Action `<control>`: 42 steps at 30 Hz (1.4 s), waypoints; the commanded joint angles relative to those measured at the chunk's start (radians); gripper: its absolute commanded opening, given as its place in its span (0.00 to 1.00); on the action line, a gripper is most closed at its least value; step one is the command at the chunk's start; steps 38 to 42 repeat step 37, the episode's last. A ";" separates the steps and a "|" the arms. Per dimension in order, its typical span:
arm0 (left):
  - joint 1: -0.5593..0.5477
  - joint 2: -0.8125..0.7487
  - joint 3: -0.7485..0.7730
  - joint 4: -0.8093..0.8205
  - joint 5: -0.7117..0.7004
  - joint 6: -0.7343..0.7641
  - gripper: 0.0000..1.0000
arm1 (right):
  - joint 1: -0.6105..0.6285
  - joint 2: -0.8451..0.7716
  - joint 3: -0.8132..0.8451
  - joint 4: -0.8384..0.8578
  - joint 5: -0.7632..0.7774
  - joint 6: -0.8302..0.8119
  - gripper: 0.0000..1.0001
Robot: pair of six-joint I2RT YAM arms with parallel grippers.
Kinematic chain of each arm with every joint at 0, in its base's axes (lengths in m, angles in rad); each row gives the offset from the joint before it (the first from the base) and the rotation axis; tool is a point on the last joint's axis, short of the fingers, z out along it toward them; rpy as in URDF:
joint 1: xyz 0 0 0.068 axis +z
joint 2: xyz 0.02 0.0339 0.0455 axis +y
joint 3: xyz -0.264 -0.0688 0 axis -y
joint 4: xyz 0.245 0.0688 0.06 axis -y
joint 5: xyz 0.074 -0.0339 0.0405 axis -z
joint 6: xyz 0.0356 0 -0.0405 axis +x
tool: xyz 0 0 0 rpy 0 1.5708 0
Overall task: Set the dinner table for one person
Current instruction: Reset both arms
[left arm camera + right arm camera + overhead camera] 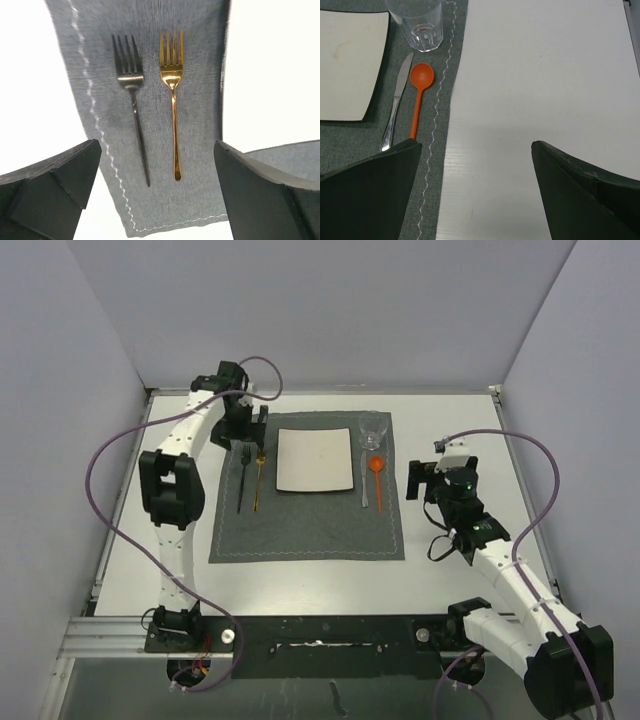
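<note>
The white dinner table carries a dark grey placemat. A white square plate lies at the mat's centre. Left of the plate lie a black fork and a gold fork, side by side. On the plate's right are a knife, an orange spoon and a clear glass. My left gripper hovers open above the fork heads at the mat's far left corner, holding nothing. My right gripper is open and holds nothing, over bare table just right of the mat's edge.
Grey walls close in the table on the left, back and right. The table's metal rim runs along the far side. Purple cables loop beside both arms. The arm bases sit on a dark rail at the near edge.
</note>
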 commanded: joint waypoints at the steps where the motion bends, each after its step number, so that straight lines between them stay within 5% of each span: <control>1: -0.004 -0.296 0.085 0.077 -0.066 0.026 0.98 | 0.004 -0.036 0.064 -0.002 0.019 0.000 0.98; 7: -0.005 -0.516 -0.111 0.197 -0.040 -0.002 0.98 | 0.004 -0.019 0.126 -0.094 0.082 0.047 0.98; 14: -0.020 -0.782 -0.657 0.576 0.088 -0.095 0.98 | 0.005 0.028 0.223 -0.267 0.155 0.079 0.98; 21: -0.081 -0.953 -0.924 0.693 0.002 -0.062 0.98 | 0.010 -0.097 0.230 -0.324 0.163 0.071 0.98; 27: -0.090 -1.032 -1.012 0.704 -0.054 -0.056 0.98 | 0.010 -0.108 0.251 -0.399 0.169 0.104 0.98; 33: -0.091 -1.060 -1.026 0.716 0.066 -0.024 0.98 | 0.012 -0.074 0.337 -0.514 0.210 0.136 0.98; 42: -0.093 -1.060 -1.029 0.730 0.055 -0.015 0.98 | 0.013 -0.109 0.325 -0.504 0.198 0.141 0.98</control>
